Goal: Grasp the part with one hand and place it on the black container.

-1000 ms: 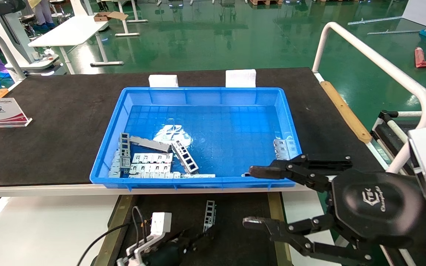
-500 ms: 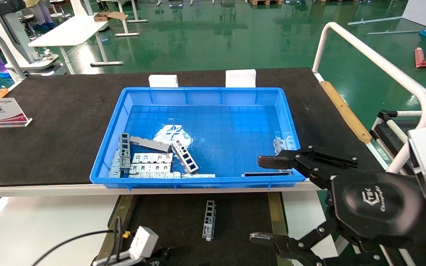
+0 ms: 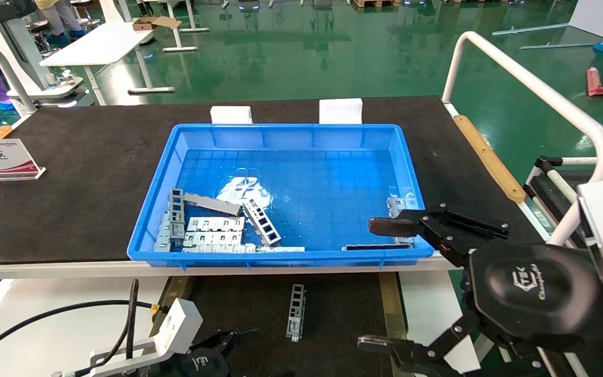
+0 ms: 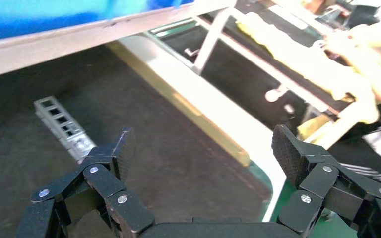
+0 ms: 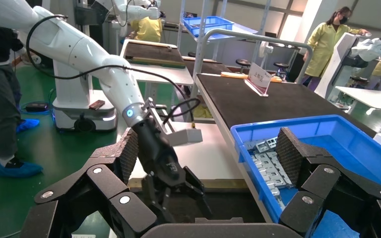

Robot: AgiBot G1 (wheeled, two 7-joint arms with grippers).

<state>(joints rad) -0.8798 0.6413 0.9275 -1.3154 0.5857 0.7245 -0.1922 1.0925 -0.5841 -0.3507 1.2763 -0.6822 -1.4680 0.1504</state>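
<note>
- We see the part lying flat on the black container, and nothing is touching it.
- Its long side runs from the blue crate toward us, tipped just a little, and its row of square windows faces up.
- The part sits near the middle of the container, with bare black floor on both sides before the tan rails.
- Our left gripper is raised at the near edge of the container, a bit to the left of the part and apart from it.
- In the left wrist view its fingers are spread wide with nothing between them, and the part lies ahead of them.
- Our right gripper hangs off the right side, near the crate's right corner.
- Its fingers are also spread wide and hold nothing.
- The top finger covers some of the grey pieces at the crate's right wall.
- More grey pieces are piled in the crate's near left corner, and we cannot count them well.
- The near end of the container is cut off at the bottom of the head view.
</note>
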